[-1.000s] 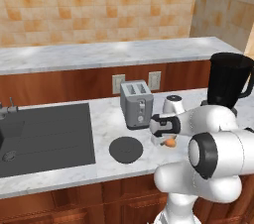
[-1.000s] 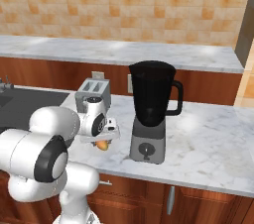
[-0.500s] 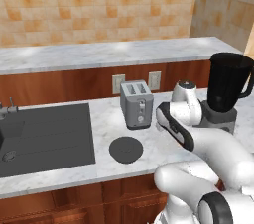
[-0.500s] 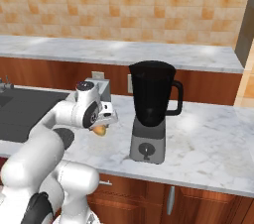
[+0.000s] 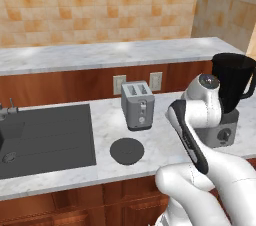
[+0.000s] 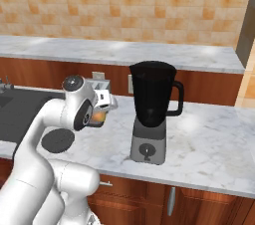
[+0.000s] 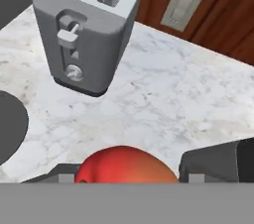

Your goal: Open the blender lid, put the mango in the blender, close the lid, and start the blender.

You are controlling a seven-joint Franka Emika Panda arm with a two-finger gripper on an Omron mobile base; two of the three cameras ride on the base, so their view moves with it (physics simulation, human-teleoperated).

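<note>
Mango (image 7: 126,164): smooth, rounded fruit, red shading to orange at its right edge, seated at the bottom centre of the hand view directly between the two dark finger tips (image 7: 218,161), which press against it from left and right; the gripper (image 7: 130,168) is thus pinching the mango, lifted above the counter. In the right base view the same fruit (image 6: 99,116) shows as a small orange patch tucked under the white wrist at centre left, just left of the blender. Blender (image 6: 151,112): tall black translucent jar, tapered toward its foot, with a looped side handle on its right, mounted on a boxy grey base bearing a round dial; it stands at frame centre in the right base view and at the right edge of the left base view (image 5: 231,95), its mouth uncovered. Blender lid (image 5: 127,150): flat, round, matte dark disc lying on the counter in the lower centre of the left base view, just in front of the toaster and well apart from the jar. Toaster (image 7: 87,29): grey, boxy, two-slot, with a side lever and a small round knob, upper left of the hand view. Counter (image 7: 163,99): white marble with fine grey veining. Sink (image 5: 45,137): dark, rectangular, matte, at left. Wall: tan square tile over reddish wood panelling carrying a pale outlet plate (image 7: 181,7).
</note>
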